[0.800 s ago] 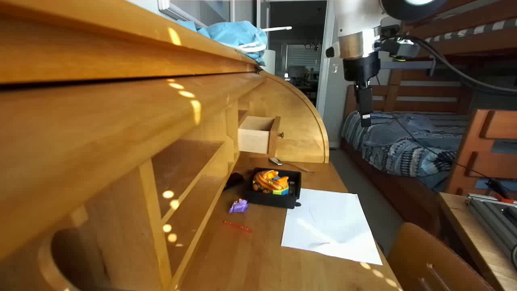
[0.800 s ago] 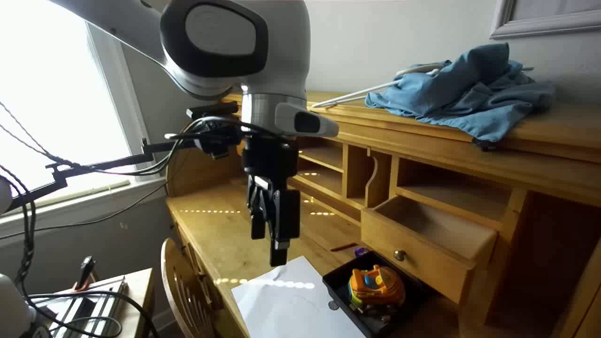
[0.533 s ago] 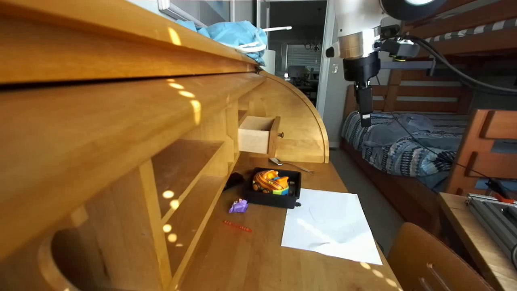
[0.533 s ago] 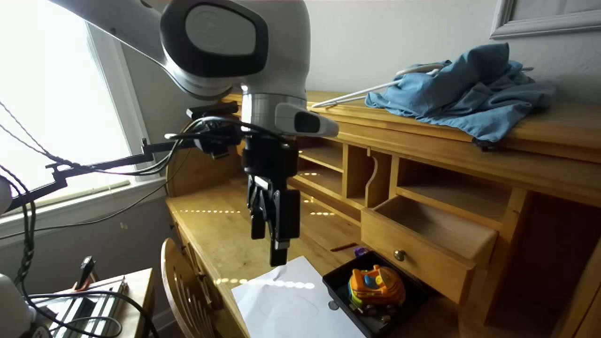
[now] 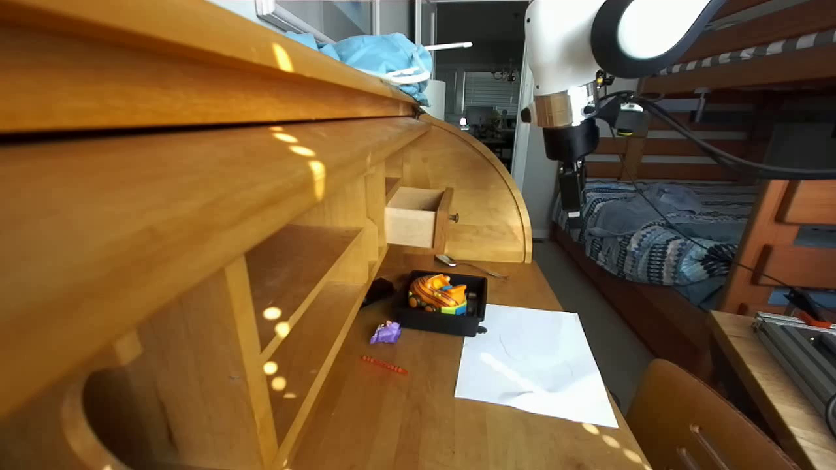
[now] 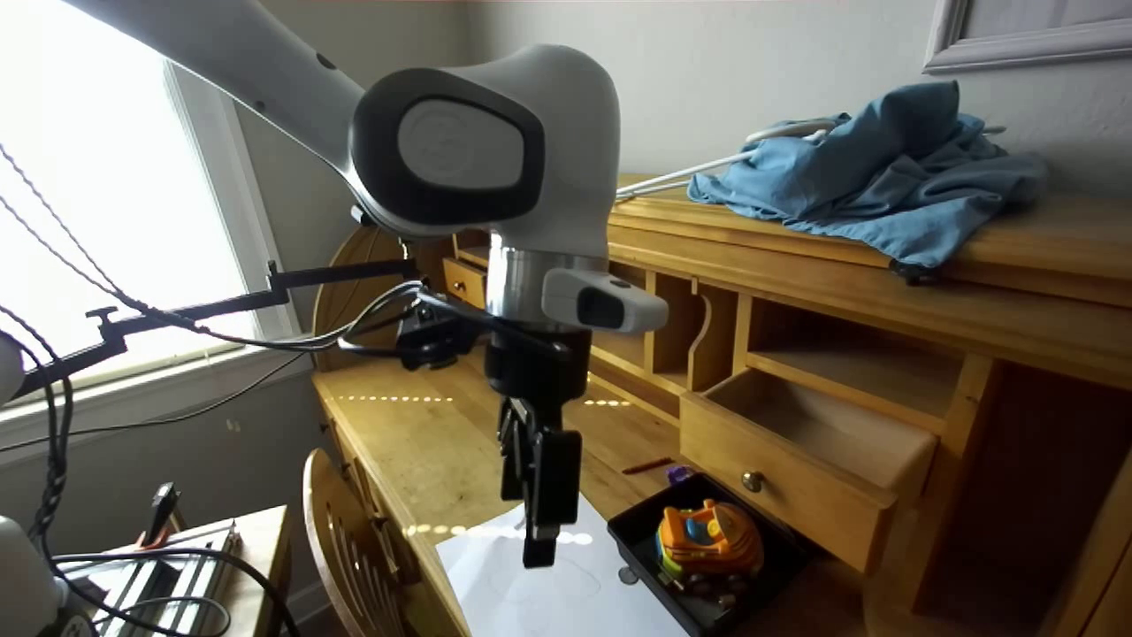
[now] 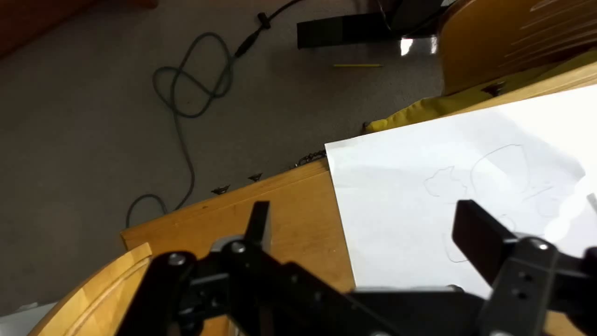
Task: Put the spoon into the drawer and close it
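Desk (image 5: 385, 421) from opposite ends in both exterior views (wrist: downward)

My arm (image 6: 566, 150): dips lower in both exterior views.
My gripper (image 6: 526, 522): down with it, nearer the desk (image 5: 366, 424).

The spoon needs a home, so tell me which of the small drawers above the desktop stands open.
The drawer nearest the black tray: it is pulled out, its inside showing. The other small drawer in view, far from that tray, looks shut.
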Action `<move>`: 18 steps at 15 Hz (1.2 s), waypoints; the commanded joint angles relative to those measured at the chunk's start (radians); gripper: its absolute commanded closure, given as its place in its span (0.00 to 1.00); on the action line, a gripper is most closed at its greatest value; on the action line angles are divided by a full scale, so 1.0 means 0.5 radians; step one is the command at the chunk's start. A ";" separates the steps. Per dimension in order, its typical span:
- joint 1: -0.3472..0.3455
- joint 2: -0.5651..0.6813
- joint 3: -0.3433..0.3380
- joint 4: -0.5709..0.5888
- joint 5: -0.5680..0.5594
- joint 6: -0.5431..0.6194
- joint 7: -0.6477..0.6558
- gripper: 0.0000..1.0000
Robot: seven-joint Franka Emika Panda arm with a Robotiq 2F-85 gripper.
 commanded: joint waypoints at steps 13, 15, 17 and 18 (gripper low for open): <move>-0.179 0.456 -0.290 0.304 0.049 0.107 -0.279 0.00; -0.180 0.475 -0.290 0.325 0.050 0.096 -0.288 0.00; -0.160 0.444 -0.299 0.261 -0.041 0.244 -0.145 0.00; -0.160 0.456 -0.300 0.235 -0.080 0.395 -0.126 0.00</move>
